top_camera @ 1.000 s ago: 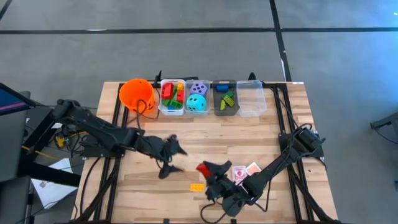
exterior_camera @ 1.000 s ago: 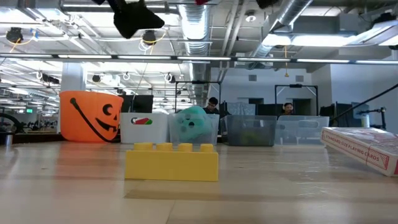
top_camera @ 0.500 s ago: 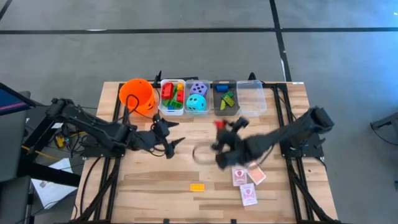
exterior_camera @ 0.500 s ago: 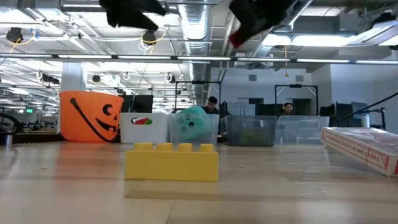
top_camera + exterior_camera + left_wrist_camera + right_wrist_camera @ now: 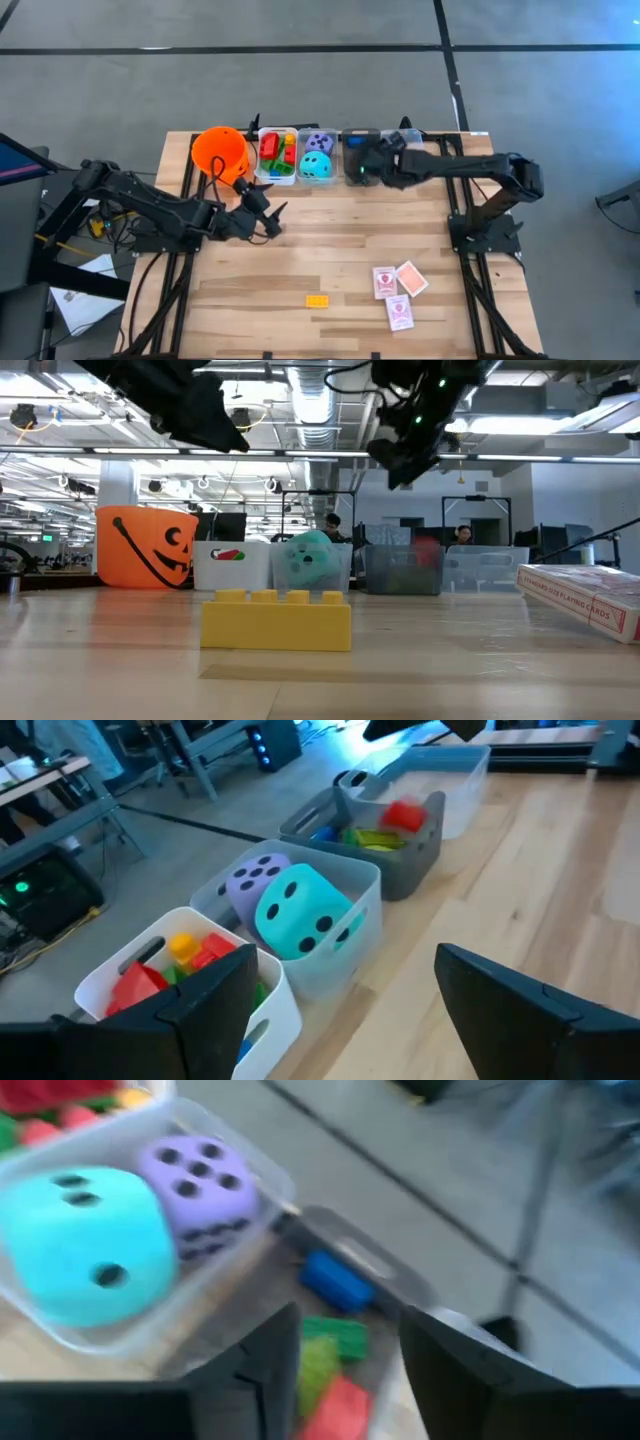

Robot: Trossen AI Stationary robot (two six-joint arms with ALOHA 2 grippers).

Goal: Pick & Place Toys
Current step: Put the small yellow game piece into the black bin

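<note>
Here the right gripper [image 5: 366,167] hangs open and empty over the grey bin [image 5: 349,178] at the far edge of the table [image 5: 330,240], a red brick [image 5: 404,815] inside the bin on the green ones. The left gripper [image 5: 266,222], also open and empty, hovers near the white bin [image 5: 258,172]. A yellow brick [image 5: 317,300] and three cards [image 5: 398,292] lie near the front.

The robot has two long arms, and both are black all over. Each arm is made of thick round tubes joined by chunky joints. Thin black cables loop beside the left arm. The left end effector [image 5: 266,215] has two flat, dark, pointed fingers [image 5: 215,1005]. The right end effector [image 5: 366,165] has two smooth black fingers [image 5: 265,1365], with small green lights glowing behind it.
</note>
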